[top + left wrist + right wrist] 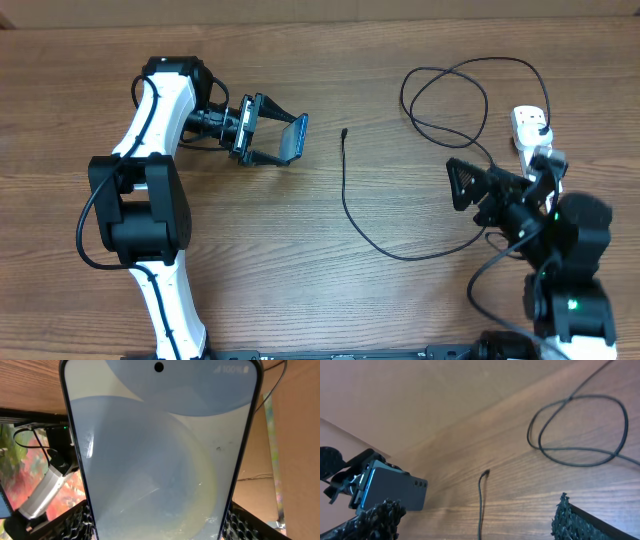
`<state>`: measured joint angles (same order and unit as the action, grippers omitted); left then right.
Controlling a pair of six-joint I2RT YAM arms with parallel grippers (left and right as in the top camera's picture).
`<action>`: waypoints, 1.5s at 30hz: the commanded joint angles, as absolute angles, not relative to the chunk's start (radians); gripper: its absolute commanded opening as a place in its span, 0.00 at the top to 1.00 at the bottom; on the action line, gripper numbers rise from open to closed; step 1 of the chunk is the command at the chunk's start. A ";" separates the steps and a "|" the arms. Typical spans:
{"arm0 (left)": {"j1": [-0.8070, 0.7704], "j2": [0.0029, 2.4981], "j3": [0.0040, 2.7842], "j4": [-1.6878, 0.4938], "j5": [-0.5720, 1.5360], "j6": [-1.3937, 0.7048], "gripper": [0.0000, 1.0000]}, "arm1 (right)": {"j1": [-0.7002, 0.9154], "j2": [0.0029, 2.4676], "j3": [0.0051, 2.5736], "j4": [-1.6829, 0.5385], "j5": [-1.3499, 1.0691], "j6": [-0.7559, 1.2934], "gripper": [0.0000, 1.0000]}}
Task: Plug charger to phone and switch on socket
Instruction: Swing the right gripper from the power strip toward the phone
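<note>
Wooden table lay under both arms. Over it the left gripper pinched the phone, its lit screen facing the wrist camera. The charger lay on the wood, its tip near the phone but apart, its cable looping toward the socket. The right gripper hung spread wide beside the socket.

Glossy phone, matt wood-grain table
</note>
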<state>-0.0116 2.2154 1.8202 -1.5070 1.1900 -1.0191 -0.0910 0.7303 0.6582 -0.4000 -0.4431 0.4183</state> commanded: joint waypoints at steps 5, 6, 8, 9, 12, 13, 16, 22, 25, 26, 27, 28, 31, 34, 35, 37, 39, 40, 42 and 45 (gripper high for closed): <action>-0.014 2.216 1.850 -1.511 1.239 -1.036 0.51 | -0.094 0.893 0.893 -0.587 -0.459 0.419 0.00; -0.014 2.216 1.850 -1.511 1.239 -1.036 0.51 | -0.094 0.909 0.922 -0.612 -0.464 0.419 0.00; -0.014 2.216 1.850 -1.511 1.239 -1.036 0.51 | -0.094 0.934 0.982 -0.656 -0.474 0.418 0.00; -0.014 2.216 1.850 -1.511 1.239 -1.036 0.51 | -0.094 0.941 1.009 -0.675 -0.474 0.418 0.00; -0.014 2.216 1.850 -1.511 1.239 -1.036 0.51 | -0.095 0.945 1.076 -0.723 -0.473 0.418 0.00; -0.014 2.216 1.850 -1.511 1.239 -1.036 0.51 | -0.095 0.945 1.091 -0.732 -0.473 0.417 0.00; -0.014 2.216 1.850 -1.511 1.239 -1.036 0.51 | -0.095 0.938 1.102 -0.727 -0.469 0.396 0.00; -0.014 2.216 1.850 -1.511 1.239 -1.036 0.51 | -0.095 0.941 1.102 -0.722 -0.511 0.396 0.00; -0.014 2.216 1.850 -1.511 1.240 -1.036 0.51 | -0.094 0.951 1.102 -0.716 -0.511 0.396 0.00; -0.014 2.216 1.850 -1.511 1.240 -1.036 0.51 | -0.094 0.955 1.102 -0.716 -0.510 0.396 0.03; -0.014 2.216 1.850 -1.511 1.240 -1.036 0.51 | -0.094 0.960 1.102 -0.717 -0.511 0.397 0.04; -0.014 2.216 1.850 -1.511 1.240 -1.036 0.51 | -0.094 0.966 1.102 -0.719 -0.511 0.397 0.06; -0.014 2.216 1.850 -1.511 1.239 -1.036 0.51 | -0.094 0.998 1.126 -0.754 -0.511 0.397 0.09; -0.014 2.216 1.850 -1.510 1.239 -1.036 0.51 | -0.094 1.057 1.196 -0.823 -0.510 0.396 0.09; -0.014 2.216 1.850 -1.510 1.240 -1.036 0.51 | -0.094 1.079 1.225 -0.848 -0.510 0.393 0.09; -0.014 2.216 1.850 -1.510 1.239 -1.036 0.51 | -0.094 1.134 1.298 -0.906 -0.510 0.381 0.09; -0.014 2.216 1.850 -1.510 1.239 -1.036 0.51 | -0.094 1.187 1.370 -0.962 -0.510 0.348 0.09; -0.014 2.216 1.850 -1.510 1.239 -1.036 0.51 | -0.094 1.216 1.409 -0.991 -0.510 0.336 0.09; -0.014 2.216 1.850 -1.510 1.239 -1.036 0.51 | -0.094 1.258 1.467 -1.035 -0.510 0.323 0.09; -0.014 2.216 1.850 -1.510 1.239 -1.036 0.51 | -0.094 1.304 1.525 -1.070 -0.511 0.308 0.09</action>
